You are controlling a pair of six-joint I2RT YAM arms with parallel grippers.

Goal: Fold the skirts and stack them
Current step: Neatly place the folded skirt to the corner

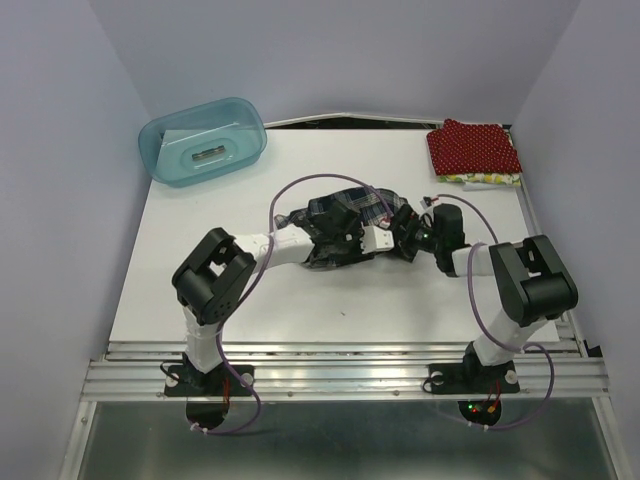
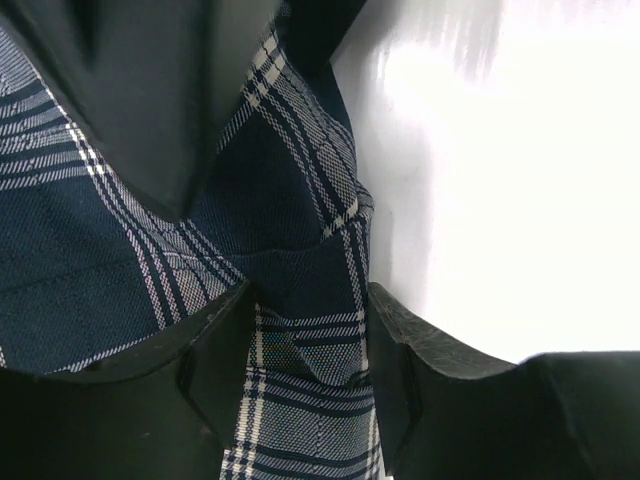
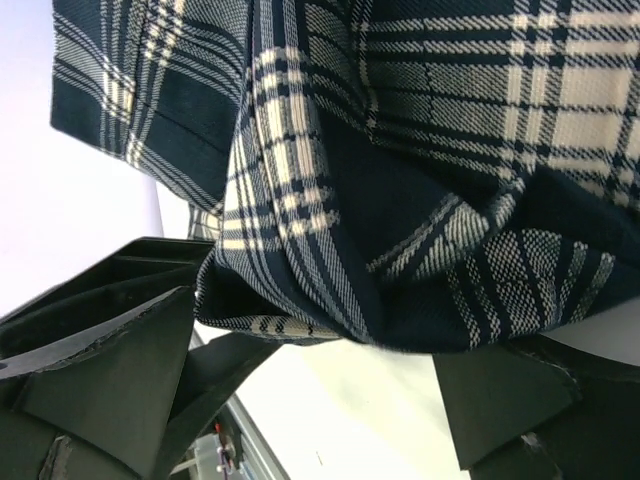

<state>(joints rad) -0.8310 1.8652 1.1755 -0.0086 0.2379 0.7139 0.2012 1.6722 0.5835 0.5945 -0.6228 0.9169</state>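
Since the pleated navy, white and dark-green plaid cloth skirt [image 1: 335, 208] lies bunched and unfolded, my left pincer [image 2: 305, 345] is closing on a ridge of it between its tips, while my right pincer [image 3: 320, 345] gapes wide (gripping nothing), the hem just ahead of it.

left arm [image 1: 214, 280]: elbow hunched up over its base, forearm stretched right toward the middle
left gripper [image 2: 308, 295]: fingers half open, closing on a fold of the plaid skirt [image 2: 90, 250]
right arm [image 1: 532, 280]: elbow up too, forearm angled left, wrist nearly meeting the other
right gripper [image 3: 320, 360]: jaws spread wide apart
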